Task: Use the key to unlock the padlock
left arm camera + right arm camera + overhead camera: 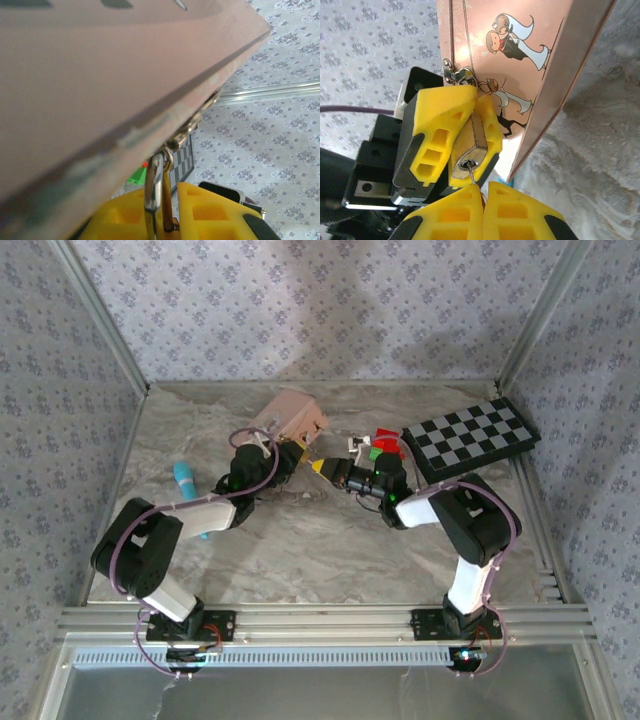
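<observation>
A grey marble-look tabletop (pixel 330 550) is seen, boxed in on 3 sides by floral-wallpapered walls (pixel 330 300), w/ aluminium rails (pixel 320 622) along the near edge. A pink box (pixel 290 415), set at far centre, is printed w/ cartoon bride-and-groom figures (pixel 512 42). The brass padlock (pixel 469 145) is hung at the box's metal hasp (pixel 454 70) by its silver shackle (pixel 154 185) and is clamped betw. the yellow fingers of the L gripper (pixel 474 111). The key (pixel 471 174) is seated in the keyhole, its shaft pinched by the R gripper (pixel 482 190), jaws together on it. A checkerboard (pixel 470 437) is laid at far R near the wall, w/ red & green pieces (pixel 385 447) just beside it. A light-blue object (pixel 188 480) is seen by the L arm. Open tabletop is found at near centre, betw. the 2 arms.
</observation>
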`<action>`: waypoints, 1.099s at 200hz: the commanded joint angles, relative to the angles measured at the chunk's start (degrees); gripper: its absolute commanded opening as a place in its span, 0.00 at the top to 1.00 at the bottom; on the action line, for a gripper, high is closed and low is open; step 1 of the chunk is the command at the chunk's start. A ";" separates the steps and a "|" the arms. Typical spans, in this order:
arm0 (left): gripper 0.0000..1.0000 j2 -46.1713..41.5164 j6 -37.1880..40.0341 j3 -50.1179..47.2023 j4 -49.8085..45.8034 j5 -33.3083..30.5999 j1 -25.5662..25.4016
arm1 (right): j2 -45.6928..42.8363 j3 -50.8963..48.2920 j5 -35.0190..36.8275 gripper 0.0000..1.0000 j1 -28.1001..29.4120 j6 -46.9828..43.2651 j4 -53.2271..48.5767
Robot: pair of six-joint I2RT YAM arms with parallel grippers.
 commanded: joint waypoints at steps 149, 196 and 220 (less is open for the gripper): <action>1.00 1.83 8.34 0.55 -3.43 16.81 -7.23 | 6.64 5.64 4.68 1.00 1.32 28.26 11.91; 1.00 1.63 5.42 1.32 -3.92 14.89 -8.32 | 8.06 6.88 5.13 1.00 1.98 22.97 11.82; 1.00 0.91 8.24 1.72 -8.90 12.87 -6.35 | 7.83 3.98 4.60 1.00 1.18 21.43 11.49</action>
